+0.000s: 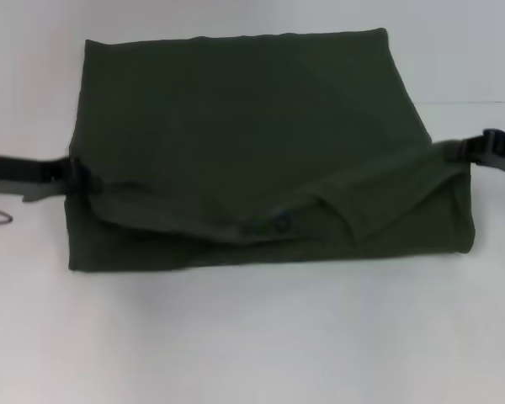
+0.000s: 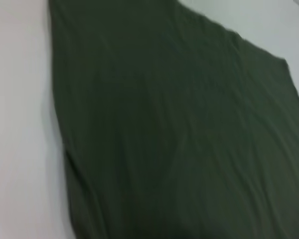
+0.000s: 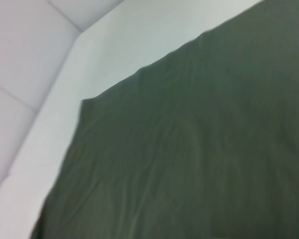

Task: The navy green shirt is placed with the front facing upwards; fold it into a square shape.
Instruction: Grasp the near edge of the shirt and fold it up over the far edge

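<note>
Seen from the head camera, the navy green shirt (image 1: 236,143) lies across the centre of the white table (image 1: 252,337), already doubled into a broad, roughly rectangular block; a folded layer droops toward the lower edge, where the round collar (image 1: 265,225) peeks out just below centre. The left gripper (image 1: 71,172) reaches in from the left edge of the frame to the shirt's left side, and the right gripper (image 1: 471,151) meets the shirt's right corner at the right edge; both appear to touch the cloth, and both claws are closed on it. No print or readable writing shows; a small dark-blue mark at the collar may be a neck label, too blurred to read

From the left wrist camera, the shirt (image 2: 179,139) fills most of the frame as plain dark green fabric, with the table (image 2: 20,124) pale down the left side. No fingers are visible

From the right wrist camera, the shirt (image 3: 204,159) covers the lower right, the table (image 3: 114,50) the upper left. Again no fingers, no lettering

By the look of it, the folding is well advanced, with the lower layer yet to be squared up or folded once more
</note>
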